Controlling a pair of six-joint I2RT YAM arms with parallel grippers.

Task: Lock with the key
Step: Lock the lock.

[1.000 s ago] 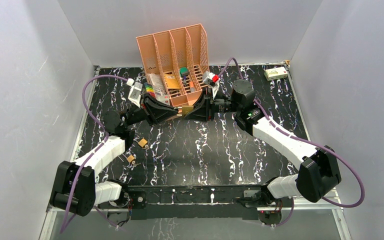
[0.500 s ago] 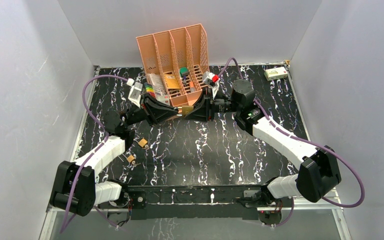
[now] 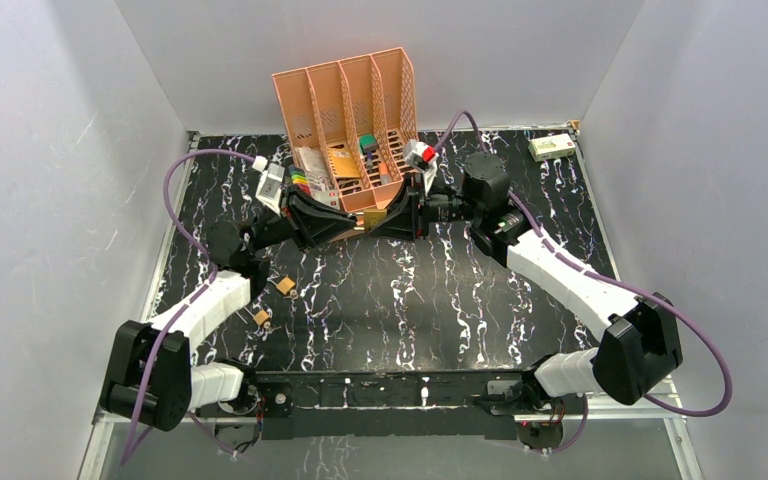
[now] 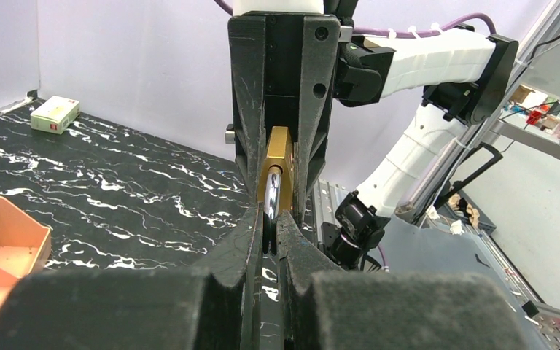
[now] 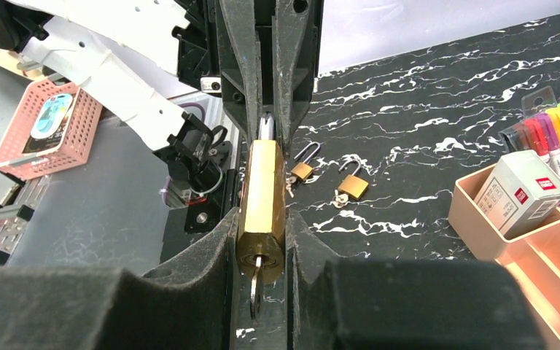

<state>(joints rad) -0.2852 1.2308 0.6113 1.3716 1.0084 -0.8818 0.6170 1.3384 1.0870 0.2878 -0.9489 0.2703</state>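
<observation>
A brass padlock (image 5: 261, 191) hangs in the air between my two grippers, in front of the orange organizer. My right gripper (image 5: 262, 216) is shut on its body. The key (image 5: 254, 292), thin and silvery, sticks out of the keyhole toward the right wrist camera, and neither gripper touches it. My left gripper (image 4: 271, 219) comes from the opposite side and is shut on the padlock's silvery shackle (image 4: 275, 198). In the top view the two grippers meet tip to tip at the padlock (image 3: 367, 222).
The orange organizer (image 3: 345, 100) stands just behind the grippers, with a marker set (image 5: 554, 131) and small boxes at its base. Two little brass padlocks (image 3: 285, 286) (image 3: 261, 318) lie on the table near the left arm. A white box (image 3: 551, 147) sits at the back right.
The right arm's wrist and elbow have shifted slightly toward the back. Both grips and the left arm look the same.
</observation>
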